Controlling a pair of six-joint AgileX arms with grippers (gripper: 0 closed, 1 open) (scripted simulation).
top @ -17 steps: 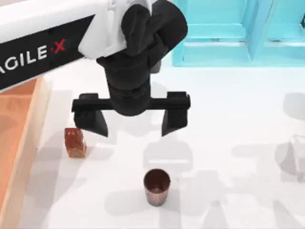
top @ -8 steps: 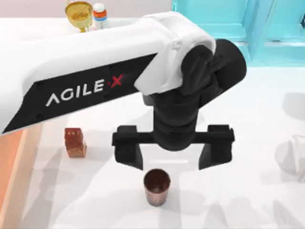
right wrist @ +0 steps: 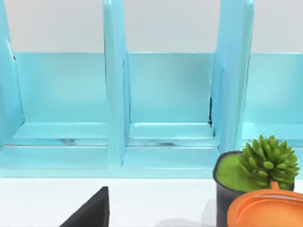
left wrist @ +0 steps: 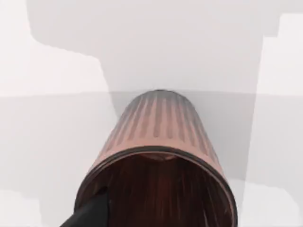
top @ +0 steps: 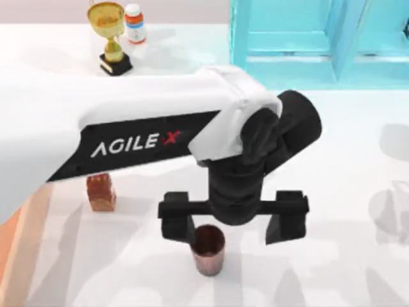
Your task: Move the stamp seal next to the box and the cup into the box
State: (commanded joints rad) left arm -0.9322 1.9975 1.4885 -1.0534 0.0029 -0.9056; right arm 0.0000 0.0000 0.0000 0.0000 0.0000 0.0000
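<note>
A: Quick one. The left tool (top: 233, 228) is spread wide, released, hanging over the cup (top: 208, 249) near the bench's front edge. One finger (top: 176, 220) sits right at the cup's rim on the left side; the other is well off to the right. So it looks off-centre.

B: Agreed. My call: slide the tool left until the cup sits midway between the fingers, then drop and close on the ribbed wall below the rim. Close lopsided and I'd expect the cup to get shoved or tipped.

A: Stamp seal (top: 101, 192)?

B: Upright, partly under the arm, beside the box (top: 25, 225), whose rim shows at the left edge. Looks near enough already; the cup is the step in hand.

A: View differences?

B: Left wrist view shows the cup's ribs and dark inside close up, with a finger tip (left wrist: 92, 213) at its rim. Top view gives the sideways offset. Right wrist view faces the turquoise shelf (right wrist: 113, 94) and a potted plant (right wrist: 267, 163); right tool cannot be judged.
</note>
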